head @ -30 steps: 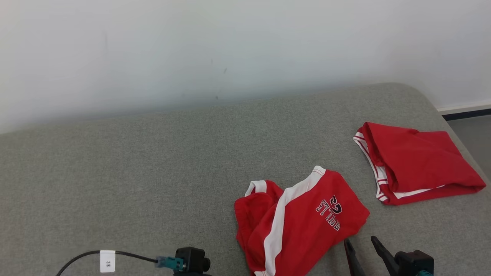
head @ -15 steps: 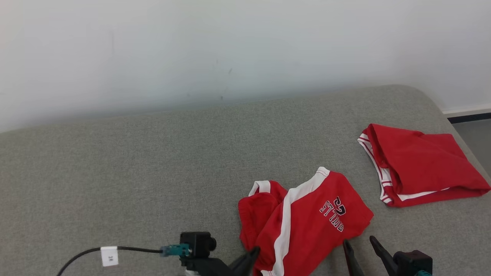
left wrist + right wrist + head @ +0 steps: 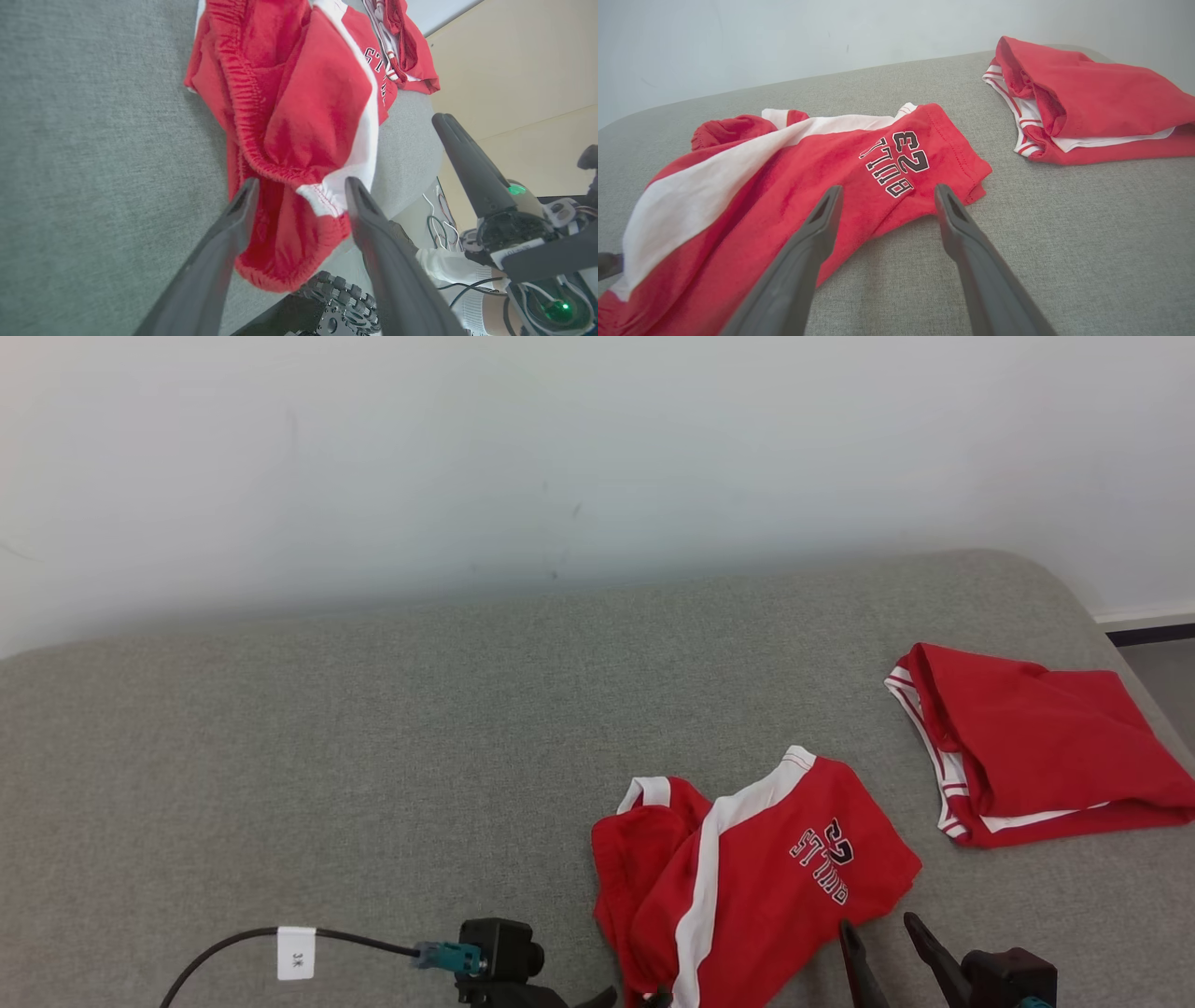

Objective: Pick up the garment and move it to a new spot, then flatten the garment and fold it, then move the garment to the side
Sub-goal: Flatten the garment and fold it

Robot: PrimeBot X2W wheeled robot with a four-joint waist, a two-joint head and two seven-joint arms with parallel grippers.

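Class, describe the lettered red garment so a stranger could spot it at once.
On the grey upholstered surface, look near the front edge, right of centre. The crumpled red garment lies there. Unlike the folded red garment farther right, it bears a broad white stripe and printed lettering.

Grey fabric-covered surface (image 3: 373, 756), rounded at its far right corner. Two red items lie directly on it, apart. A crumpled garment (image 3: 747, 887) with a white stripe and printed lettering lies at the near edge, right of centre. A folded garment (image 3: 1036, 756) lies near the right edge.
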